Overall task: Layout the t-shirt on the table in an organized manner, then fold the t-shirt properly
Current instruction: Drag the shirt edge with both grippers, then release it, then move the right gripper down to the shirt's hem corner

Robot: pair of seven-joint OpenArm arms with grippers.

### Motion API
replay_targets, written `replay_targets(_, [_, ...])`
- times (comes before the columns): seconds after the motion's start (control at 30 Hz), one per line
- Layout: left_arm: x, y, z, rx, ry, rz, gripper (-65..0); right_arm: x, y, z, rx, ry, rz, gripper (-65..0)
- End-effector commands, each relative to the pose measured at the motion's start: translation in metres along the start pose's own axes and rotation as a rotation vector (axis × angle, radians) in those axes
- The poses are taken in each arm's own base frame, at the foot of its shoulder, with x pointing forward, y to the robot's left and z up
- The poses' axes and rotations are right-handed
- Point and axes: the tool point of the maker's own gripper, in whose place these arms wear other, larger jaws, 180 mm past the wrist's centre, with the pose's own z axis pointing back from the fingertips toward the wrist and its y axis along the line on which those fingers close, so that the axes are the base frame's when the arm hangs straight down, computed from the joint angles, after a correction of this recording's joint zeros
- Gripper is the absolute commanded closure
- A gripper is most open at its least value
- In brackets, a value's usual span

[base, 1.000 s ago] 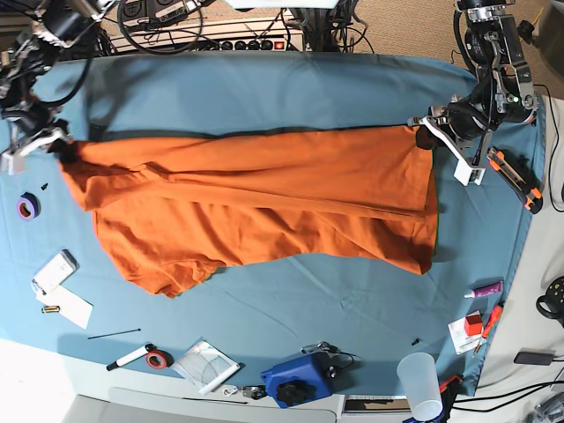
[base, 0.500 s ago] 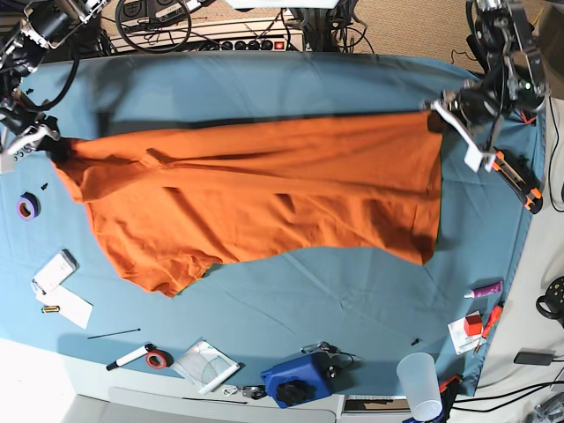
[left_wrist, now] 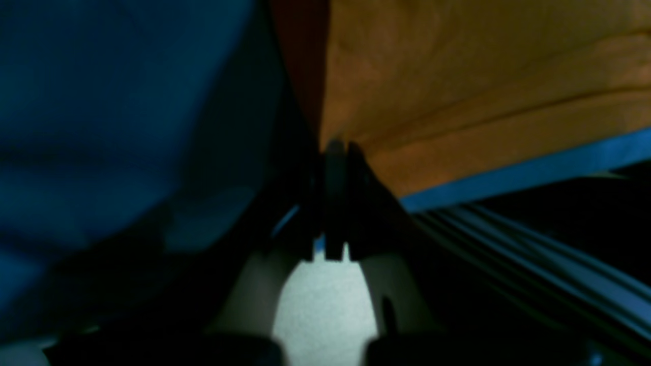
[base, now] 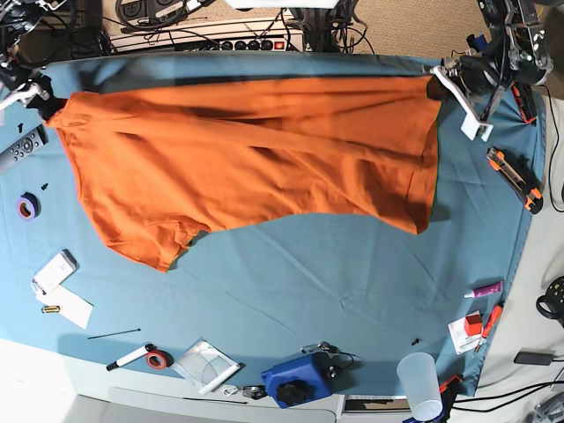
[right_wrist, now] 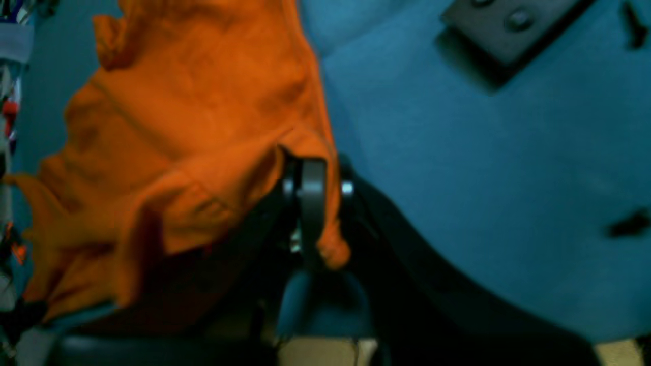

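Left claw [left_wrist: 335, 198] clenched on shirt [base: 247, 159] corner; right claw [right_wrist: 318, 203] grips opposite corner, small tuft poking out between its fingers. From my feed, shirt spans between both claws, top edge pulled nearly straight, rest draped on table [base: 291, 317] toward near side. Remote control [base: 19, 148] just beside right claw. Orange-black tool [base: 515, 180] near left claw, on near side. Blue box [base: 298, 381] well apart from both claws.

The robot's arms [base: 518, 33] are black, with pale metallic tips and silvery screws along them.
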Motion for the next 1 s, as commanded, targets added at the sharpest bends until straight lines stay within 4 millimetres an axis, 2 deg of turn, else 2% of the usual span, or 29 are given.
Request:
replay_targets(0.0, [0.004, 0.003, 0.005, 0.016, -0.004, -0.021, 0.0, 0.02, 0.003, 0.006, 0.009, -0.056, 0.029, 0.0])
replay_targets(0.07, [0.004, 0.003, 0.005, 0.016, 0.001, -0.021, 0.0, 0.018, 0.004, 0.005, 0.014, -0.057, 0.023, 0.0])
replay_targets(0.13, [0.004, 0.003, 0.005, 0.015, 0.0, -0.021, -10.2, 0.018, 0.004, 0.005, 0.014, -0.057, 0.023, 0.0])
replay_targets(0.2, [0.003, 0.002, 0.005, 0.009, 0.004, -0.02, -20.1, 0.019, 0.004, 0.006, 0.013, -0.057, 0.025, -9.5])
replay_targets(0.23, [0.002, 0.0, 0.005, 0.0, 0.009, -0.017, -22.7, 0.019, 0.004, 0.006, 0.013, -0.057, 0.027, -13.3])
replay_targets(0.33, [-0.001, -0.006, 0.007, -0.023, 0.031, -0.021, -23.5, 0.029, 0.006, 0.01, 0.028, -0.079, 0.037, -14.8])
replay_targets(0.43, [0.006, -0.01, 0.017, -0.005, 0.004, -0.058, -23.5, 0.055, 0.018, 0.022, 0.098, -0.175, 0.043, -14.8])
replay_targets(0.6, [0.029, -0.009, 0.057, 0.081, -0.134, -0.121, -23.5, 0.09, 0.014, 0.056, 0.101, -0.319, 0.049, -14.8])
replay_targets(0.67, [0.045, -0.006, 0.074, 0.123, -0.217, -0.142, -23.4, 0.098, 0.013, 0.061, 0.098, -0.344, 0.056, -14.7])
replay_targets(0.8, [0.074, -0.003, 0.091, 0.174, -0.343, -0.176, -23.2, 0.119, 0.025, 0.051, 0.113, -0.357, 0.102, -14.7])
replay_targets(0.97, [0.082, 0.008, 0.095, 0.244, -0.369, -0.196, -23.2, 0.142, 0.045, 0.02, 0.117, -0.307, 0.186, -14.7])
